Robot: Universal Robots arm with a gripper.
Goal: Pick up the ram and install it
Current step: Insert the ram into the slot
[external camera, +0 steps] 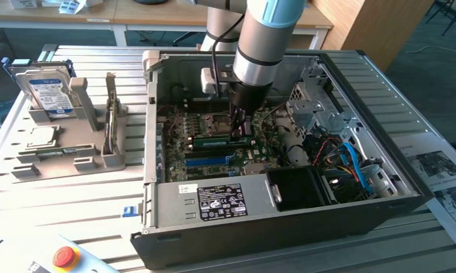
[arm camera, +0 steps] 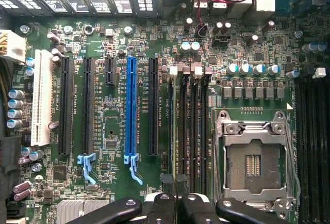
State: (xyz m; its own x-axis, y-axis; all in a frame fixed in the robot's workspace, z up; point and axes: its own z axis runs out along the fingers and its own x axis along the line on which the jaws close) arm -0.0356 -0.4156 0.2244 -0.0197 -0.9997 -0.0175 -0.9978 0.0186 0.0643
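Green and narrow, the ram (external camera: 216, 138) stands on its long edge among the memory slots (arm camera: 188, 131) at the middle of the exterior frame, just below the CPU socket (external camera: 218, 120). Judging by that, the pickup and carry are done, and what remains is the seating itself. I cannot tell whether the stick is pressed fully home or the white end latches (arm camera: 173, 70) have locked.

The claw (external camera: 240, 129) stands straight over the ram with its fingers drawn together and its tips at the top edge. Whether they pinch the stick or only bear on it is unclear. In the wrist view the closed tips sit at lower centre, over the slots right of the blue slot (arm camera: 131, 105). Around them is the open case (external camera: 288, 227), which rests on the tabletop (external camera: 76, 193), with the grey holder (external camera: 68, 142) at frame left.
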